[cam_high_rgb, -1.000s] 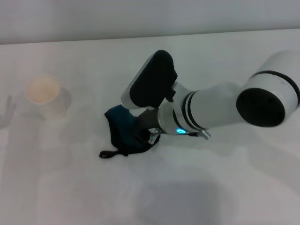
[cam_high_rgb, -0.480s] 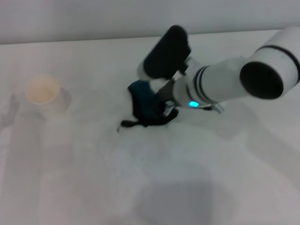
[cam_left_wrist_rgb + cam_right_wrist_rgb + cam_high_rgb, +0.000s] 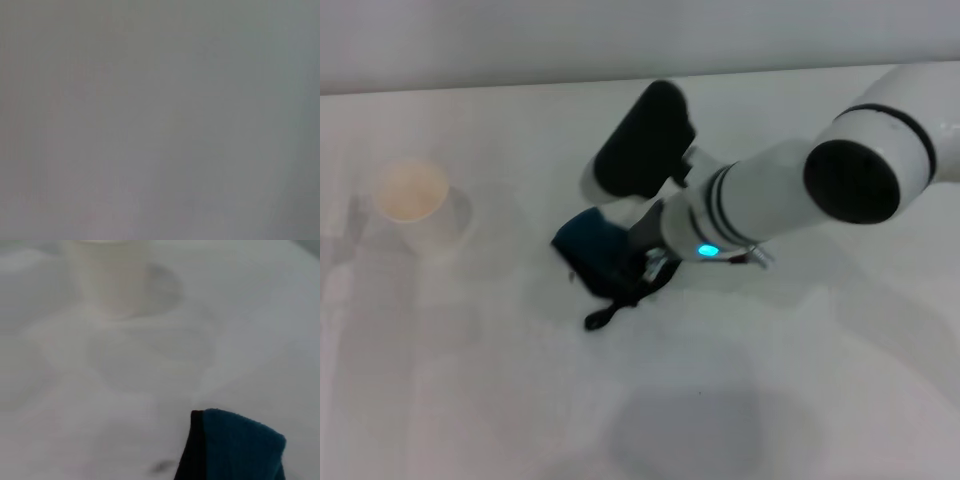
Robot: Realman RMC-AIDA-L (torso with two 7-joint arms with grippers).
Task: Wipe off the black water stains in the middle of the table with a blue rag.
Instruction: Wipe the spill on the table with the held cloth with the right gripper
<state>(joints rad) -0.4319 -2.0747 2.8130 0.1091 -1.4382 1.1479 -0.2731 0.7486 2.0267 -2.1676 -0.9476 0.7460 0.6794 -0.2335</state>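
The blue rag lies bunched on the white table near the middle, with its black loop tab trailing toward the front. My right gripper is pressed down on the rag and shut on it; the rag hides the fingers. In the right wrist view the rag's teal corner with black edging fills the lower part. A small faint dark smear lies on the table beside it. No oval black blot shows; the rag and arm cover that spot. The left gripper is out of view.
A white paper cup stands at the left of the table, also in the right wrist view. The table's far edge meets a pale wall at the back. The left wrist view shows only blank grey.
The right gripper and rag shifted a little to the right and farther away half a second ago, then came back left and nearer. The loop tab now trails in front of the rag.
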